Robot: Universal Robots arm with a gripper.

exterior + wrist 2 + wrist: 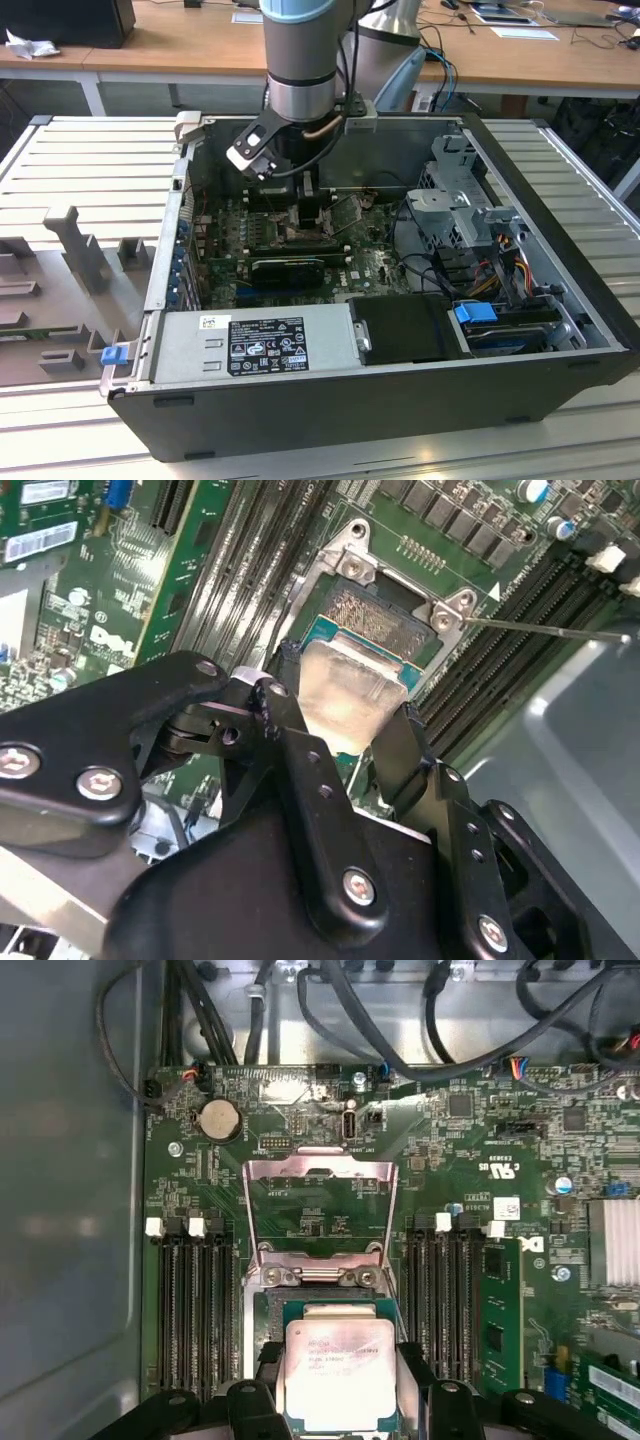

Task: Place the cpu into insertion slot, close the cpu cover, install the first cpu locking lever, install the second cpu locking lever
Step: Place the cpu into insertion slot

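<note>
Fingers clamped on cpu — chip sits between them, right over insertion slot, looks not seated yet. Beyond fingertips cpu cover flipped up open. One lever rod loose off to side — so step one underway, cover and both levers left.

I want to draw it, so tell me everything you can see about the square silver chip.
The chip is a flat square with a pale silver metal top, faint print on it, and a thin green edge. It lies level over the socket, between the black fingers of the gripper, which press two opposite sides. The open metal cover stands beyond it.
</note>
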